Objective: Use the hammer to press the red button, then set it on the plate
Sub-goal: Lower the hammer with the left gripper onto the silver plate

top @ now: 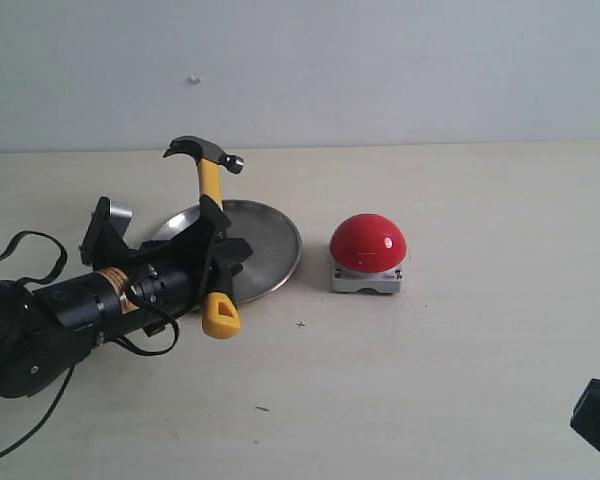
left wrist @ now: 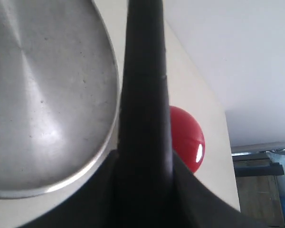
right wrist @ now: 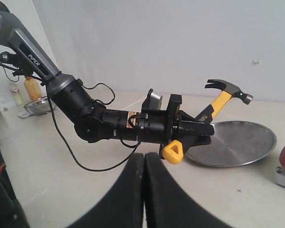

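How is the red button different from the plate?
The red button is a shiny red dome; the plate is flat and silvery. The plate is wider than the red button. The red button stands on a grey base; the plate lies straight on the table. Both are round.

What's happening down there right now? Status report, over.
Left gripper shut on hammer handle, head tilted up by plate. Right gripper shut, empty, off to the side. Red button beside plate, nothing in the way.

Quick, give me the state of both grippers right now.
Left gripper: closed on the hammer, gripping its black handle.
Right gripper: shut, holding nothing.
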`<state>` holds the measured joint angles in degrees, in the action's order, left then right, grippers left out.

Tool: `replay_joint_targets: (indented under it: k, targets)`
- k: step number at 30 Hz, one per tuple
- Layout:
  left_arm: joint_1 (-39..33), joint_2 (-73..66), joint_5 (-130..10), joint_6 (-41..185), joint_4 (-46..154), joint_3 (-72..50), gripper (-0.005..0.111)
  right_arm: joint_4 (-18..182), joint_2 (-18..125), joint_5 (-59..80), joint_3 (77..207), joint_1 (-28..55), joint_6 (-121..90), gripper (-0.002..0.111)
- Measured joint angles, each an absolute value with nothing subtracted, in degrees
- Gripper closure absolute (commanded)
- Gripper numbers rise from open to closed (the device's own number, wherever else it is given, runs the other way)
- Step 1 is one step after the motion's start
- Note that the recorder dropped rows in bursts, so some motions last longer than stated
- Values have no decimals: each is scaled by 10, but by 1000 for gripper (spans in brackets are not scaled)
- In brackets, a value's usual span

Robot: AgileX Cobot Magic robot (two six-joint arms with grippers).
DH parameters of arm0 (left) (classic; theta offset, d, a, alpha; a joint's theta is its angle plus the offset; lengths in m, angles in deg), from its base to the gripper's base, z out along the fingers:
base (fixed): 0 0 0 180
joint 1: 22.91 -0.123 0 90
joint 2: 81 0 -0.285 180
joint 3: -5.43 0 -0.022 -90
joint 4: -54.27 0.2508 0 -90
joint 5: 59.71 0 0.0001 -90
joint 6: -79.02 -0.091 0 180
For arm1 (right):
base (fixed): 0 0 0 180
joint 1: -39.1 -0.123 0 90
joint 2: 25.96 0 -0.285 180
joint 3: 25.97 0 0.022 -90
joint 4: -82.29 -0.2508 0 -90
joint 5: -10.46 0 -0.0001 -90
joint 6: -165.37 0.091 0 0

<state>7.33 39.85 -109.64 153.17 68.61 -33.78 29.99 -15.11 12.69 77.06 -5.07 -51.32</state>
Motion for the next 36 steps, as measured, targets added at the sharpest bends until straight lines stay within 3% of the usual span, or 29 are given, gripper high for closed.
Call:
replay_joint_targets:
  k: [36]
  targets:
    - [53, 461, -1040, 1550, 722, -284, 107, 297, -151, 128, 771, -51, -513, 108]
